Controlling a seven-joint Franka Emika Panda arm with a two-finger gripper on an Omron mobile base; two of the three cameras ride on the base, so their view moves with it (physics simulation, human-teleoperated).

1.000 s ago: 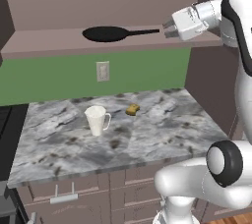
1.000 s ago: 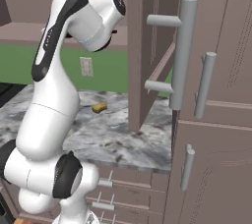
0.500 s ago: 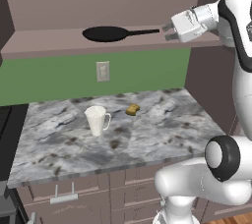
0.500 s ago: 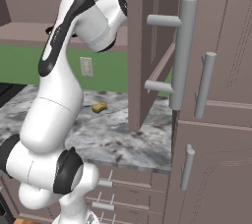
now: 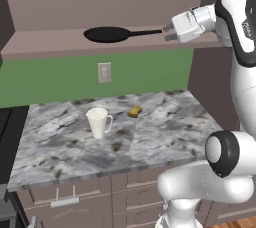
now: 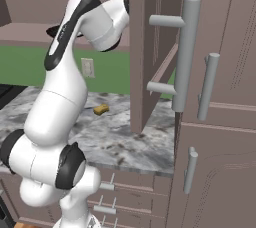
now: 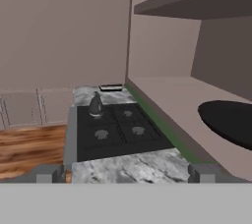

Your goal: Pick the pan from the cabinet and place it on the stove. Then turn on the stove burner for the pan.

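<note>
On cabinet [image 5: 100, 47] shelf, pan [image 5: 106, 34] lies flat; gripper [image 5: 166, 33] at handle tip, jaws released, holding nothing. Mug [image 5: 98, 122] stands on counter [image 5: 165, 127] below.

Cabinet [image 5: 60, 42] bottom shelf carries the pan [image 5: 107, 34], lying flat mid-shelf, handle toward the right end. Marble counter [image 5: 165, 127] below: white mug [image 5: 98, 121] left of centre, small yellow piece [image 5: 134, 111] near the back edge.
</note>
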